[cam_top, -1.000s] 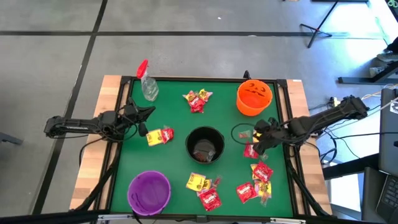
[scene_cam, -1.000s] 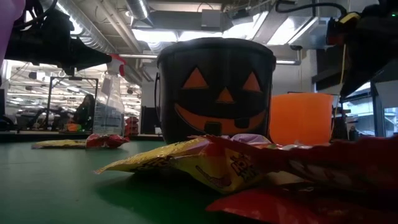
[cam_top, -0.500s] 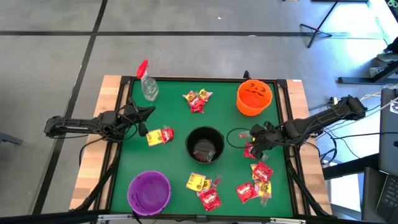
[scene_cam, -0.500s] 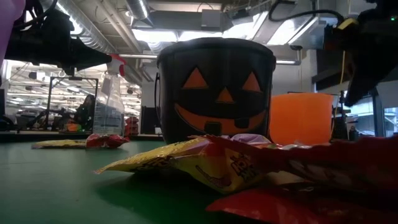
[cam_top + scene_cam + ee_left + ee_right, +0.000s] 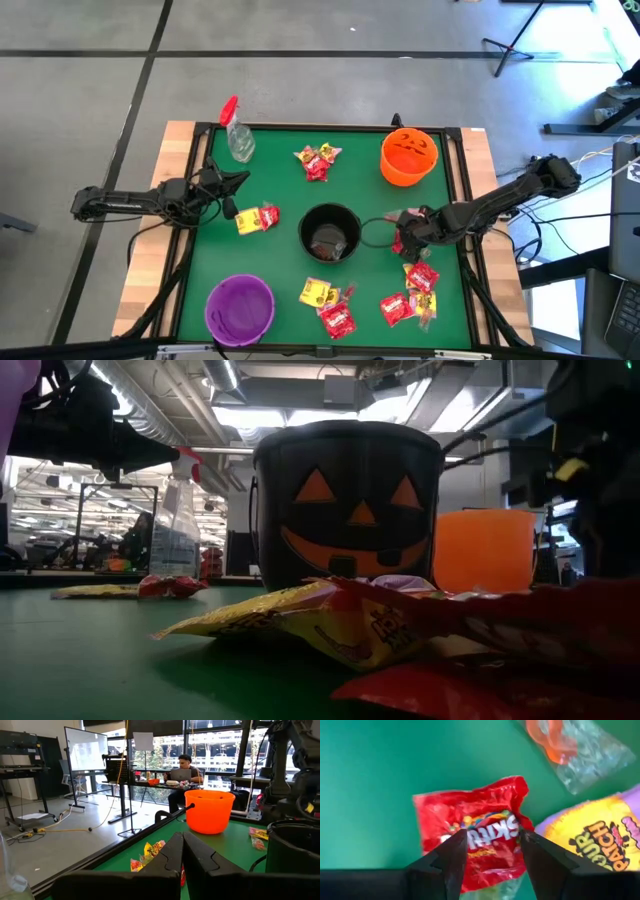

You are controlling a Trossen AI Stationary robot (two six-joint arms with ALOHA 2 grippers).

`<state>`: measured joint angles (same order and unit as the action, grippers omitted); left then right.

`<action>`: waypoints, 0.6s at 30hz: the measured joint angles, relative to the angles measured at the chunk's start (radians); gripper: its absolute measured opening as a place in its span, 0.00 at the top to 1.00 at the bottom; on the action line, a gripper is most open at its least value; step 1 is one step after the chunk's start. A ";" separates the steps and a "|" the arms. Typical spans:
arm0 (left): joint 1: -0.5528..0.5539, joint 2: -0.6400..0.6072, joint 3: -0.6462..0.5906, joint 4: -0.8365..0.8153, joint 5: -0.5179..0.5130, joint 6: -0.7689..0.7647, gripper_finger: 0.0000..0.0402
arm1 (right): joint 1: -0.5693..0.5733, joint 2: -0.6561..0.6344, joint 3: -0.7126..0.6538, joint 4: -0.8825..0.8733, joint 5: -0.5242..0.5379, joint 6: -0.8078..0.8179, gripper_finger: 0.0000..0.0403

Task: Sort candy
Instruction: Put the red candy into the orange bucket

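Observation:
A red candy packet [image 5: 475,835] lies flat on the green mat [image 5: 280,270], just right of the black pumpkin bucket [image 5: 330,232]. My right gripper [image 5: 492,837] hangs over it, open and pointing steeply down, one finger on each side of the packet's middle; no touch shows. In the high view this gripper [image 5: 402,240] covers most of the packet. More red and yellow candy [image 5: 412,295] lies near the front right, at the front centre [image 5: 330,305], at the far centre [image 5: 318,160] and at the left [image 5: 257,218]. My left gripper [image 5: 182,850] waits shut and level at the left edge [image 5: 240,180].
An orange bowl [image 5: 409,155] stands at the far right, a purple bowl [image 5: 240,307] at the near left, a clear spray bottle [image 5: 237,135] at the far left. A yellow and purple packet [image 5: 600,840] and a clear packet [image 5: 570,750] lie beside the red one.
My right gripper has come down toward the red packet and shifted a little toward the black bucket, tipping more steeply downward. The candy has stayed where it was.

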<state>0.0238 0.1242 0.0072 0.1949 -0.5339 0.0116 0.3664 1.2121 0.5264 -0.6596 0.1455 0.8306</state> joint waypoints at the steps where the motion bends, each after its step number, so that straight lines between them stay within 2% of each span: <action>1: 0.000 0.000 0.000 0.000 0.000 0.000 1.00 | 0.000 0.000 -0.009 0.008 0.000 0.003 0.55; 9: 0.000 0.000 0.000 0.000 0.000 0.000 1.00 | 0.000 -0.003 -0.044 0.030 0.001 0.004 0.63; 18: 0.000 0.000 0.000 0.000 0.000 0.000 1.00 | 0.000 -0.003 -0.045 0.038 0.006 -0.001 0.89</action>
<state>0.0242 0.1242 0.0071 0.1951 -0.5339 0.0113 0.3660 1.2095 0.4816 -0.6220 0.1513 0.8299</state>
